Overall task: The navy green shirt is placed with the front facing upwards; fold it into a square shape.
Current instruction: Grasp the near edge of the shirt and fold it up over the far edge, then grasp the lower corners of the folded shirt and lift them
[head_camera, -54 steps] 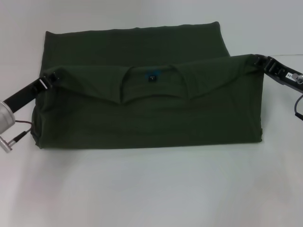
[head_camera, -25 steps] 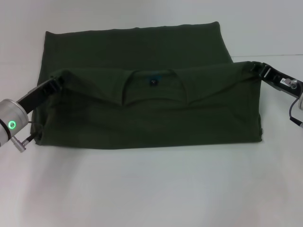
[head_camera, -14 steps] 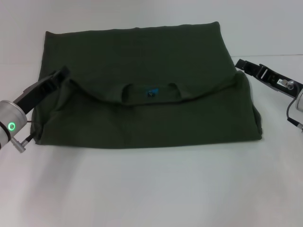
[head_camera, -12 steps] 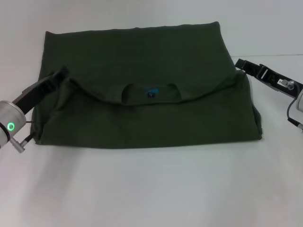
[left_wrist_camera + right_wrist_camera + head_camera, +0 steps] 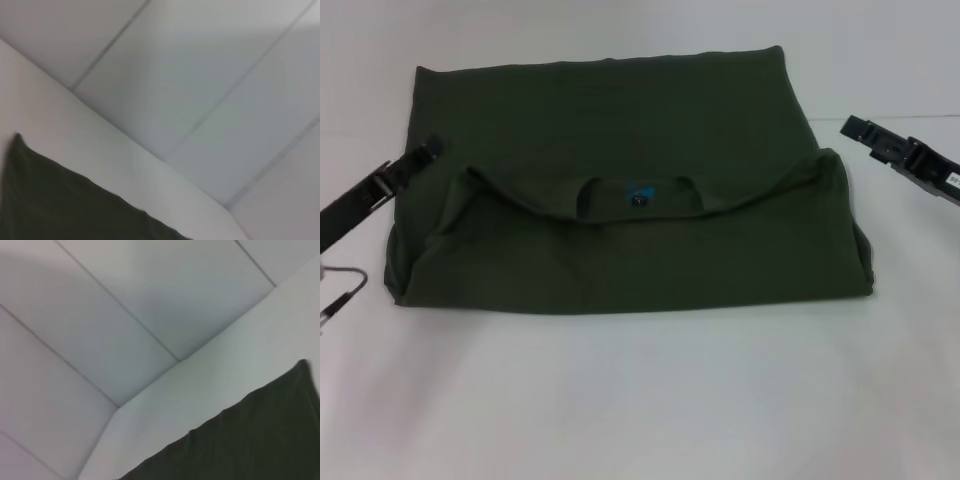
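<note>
The navy green shirt [image 5: 630, 245] lies flat on the white table, folded into a wide rectangle. Its upper part is folded forward, so the round neck with the small black tag [image 5: 637, 200] sits mid-cloth. My left gripper [image 5: 430, 150] hovers open at the shirt's left edge, holding nothing. At the right, my right gripper [image 5: 852, 126] is open too and stands a little off the shirt's right corner. A dark corner of the shirt [image 5: 60, 205] shows in the left wrist view, and an edge of the shirt [image 5: 250, 440] in the right wrist view. The front lettering is hidden.
The white table [image 5: 640, 400] stretches wide in front of the shirt and on both sides. A white panelled wall [image 5: 200, 75] stands behind the table. A thin cable [image 5: 342, 290] hangs by the left arm near the shirt's front left corner.
Both grippers let go of the folded-over shoulder corners, and the lifted edge dropped flat onto the shirt. The arms have since drawn outward, away from the cloth.
</note>
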`<state>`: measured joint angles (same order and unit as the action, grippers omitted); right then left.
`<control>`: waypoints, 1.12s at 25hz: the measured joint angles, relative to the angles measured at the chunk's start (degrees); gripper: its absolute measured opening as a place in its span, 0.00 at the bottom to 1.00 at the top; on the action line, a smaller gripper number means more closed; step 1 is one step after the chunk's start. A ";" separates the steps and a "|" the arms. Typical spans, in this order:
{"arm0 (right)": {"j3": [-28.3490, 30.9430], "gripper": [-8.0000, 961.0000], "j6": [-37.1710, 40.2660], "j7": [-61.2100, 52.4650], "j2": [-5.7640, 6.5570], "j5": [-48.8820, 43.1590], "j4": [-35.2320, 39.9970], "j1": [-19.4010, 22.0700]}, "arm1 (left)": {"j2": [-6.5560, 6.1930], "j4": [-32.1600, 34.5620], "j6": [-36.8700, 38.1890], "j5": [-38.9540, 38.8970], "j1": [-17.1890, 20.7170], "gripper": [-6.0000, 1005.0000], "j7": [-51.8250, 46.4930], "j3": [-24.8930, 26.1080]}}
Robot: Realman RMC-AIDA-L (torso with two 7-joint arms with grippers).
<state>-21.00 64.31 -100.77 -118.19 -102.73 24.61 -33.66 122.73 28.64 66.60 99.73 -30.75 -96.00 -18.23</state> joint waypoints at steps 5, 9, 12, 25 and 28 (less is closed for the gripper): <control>-3.09 0.94 5.65 -5.12 2.79 -0.81 0.41 2.73 | -2.36 7.34 5.07 9.74 3.38 0.70 -16.67 -5.13; -6.06 0.94 7.73 -7.43 4.39 -1.67 0.47 4.38 | -3.73 12.64 7.48 22.74 3.40 0.72 -24.50 -4.76; -6.60 0.94 8.74 -7.50 4.78 -2.51 0.55 5.25 | -4.26 14.82 7.72 26.48 3.31 0.72 -25.09 -4.47; -7.24 0.94 9.21 -7.04 4.64 -3.04 0.70 6.47 | -3.81 12.46 1.92 27.12 2.21 0.70 -16.82 -6.02; -7.62 0.94 9.24 -7.05 4.64 -3.04 0.70 6.41 | -3.80 10.98 0.68 27.07 1.80 0.69 -15.15 -6.19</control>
<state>-28.62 73.55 -107.82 -113.55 -105.78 25.32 -27.25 118.92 39.62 67.28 126.80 -28.95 -111.14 -24.42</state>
